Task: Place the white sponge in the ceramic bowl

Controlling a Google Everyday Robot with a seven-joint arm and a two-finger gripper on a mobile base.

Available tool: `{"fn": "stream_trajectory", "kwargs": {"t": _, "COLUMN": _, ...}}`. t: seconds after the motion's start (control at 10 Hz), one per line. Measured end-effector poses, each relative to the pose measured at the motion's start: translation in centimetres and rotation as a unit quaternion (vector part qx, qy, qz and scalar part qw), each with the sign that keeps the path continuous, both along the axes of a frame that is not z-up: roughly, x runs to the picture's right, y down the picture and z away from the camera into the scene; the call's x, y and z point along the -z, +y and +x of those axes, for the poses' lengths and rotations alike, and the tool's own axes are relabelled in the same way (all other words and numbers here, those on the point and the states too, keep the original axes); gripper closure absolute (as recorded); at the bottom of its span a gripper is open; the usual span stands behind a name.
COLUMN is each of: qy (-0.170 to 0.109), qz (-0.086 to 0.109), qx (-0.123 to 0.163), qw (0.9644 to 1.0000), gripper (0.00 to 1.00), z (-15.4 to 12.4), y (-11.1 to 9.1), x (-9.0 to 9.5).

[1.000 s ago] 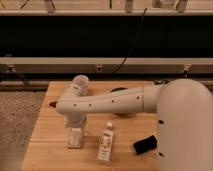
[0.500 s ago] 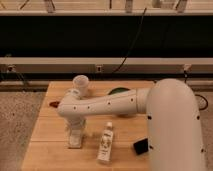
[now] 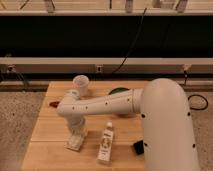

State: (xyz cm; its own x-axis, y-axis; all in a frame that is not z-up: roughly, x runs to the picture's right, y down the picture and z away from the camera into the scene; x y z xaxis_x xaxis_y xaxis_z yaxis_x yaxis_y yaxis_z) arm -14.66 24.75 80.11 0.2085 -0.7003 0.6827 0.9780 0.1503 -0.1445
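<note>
Reaching down at the near left of the tabletop [image 3: 45, 145], the pincer [image 3: 76, 136] is covering the white sponge [image 3: 75, 143]; its grip I cannot tell. The sponge is likely handling soft and light, best squeezed across its short sides. The bowl [image 3: 119, 92] is sitting far right.

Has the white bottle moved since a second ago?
No. The white bottle lies right of the gripper, below the plastic cup, as before.

White robot arm — smooth, rounded shells

The glossy white tubular arm [image 3: 107, 104] has a bulky domed segment at right, a slimmer forearm dotted with small dark holes, and a rounded elbow — ending low at left in the white two-finger gripper [image 3: 75, 140] over the wooden table.
</note>
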Motion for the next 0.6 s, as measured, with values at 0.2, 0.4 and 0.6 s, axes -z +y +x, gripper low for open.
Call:
{"fn": "stream_trajectory", "kwargs": {"t": 0.2, "qy": -0.007, "qz": -0.003, "qx": 0.003, "qw": 1.0, "gripper": 0.84, "z": 0.0, "y": 0.1, "x": 0.2}}
{"fn": "stream_trajectory", "kwargs": {"t": 0.4, "qy": -0.002, "qz": 0.003, "qx": -0.002, "qw": 1.0, "gripper": 0.99, "z": -0.1, "y": -1.0, "x": 0.9}}
{"fn": "stream_trajectory", "kwargs": {"t": 0.6, "qy": 0.008, "qz": 0.008, "qx": -0.008, "qw": 0.9999, "gripper": 1.0, "z": 1.9, "y": -3.1, "x": 0.8}}
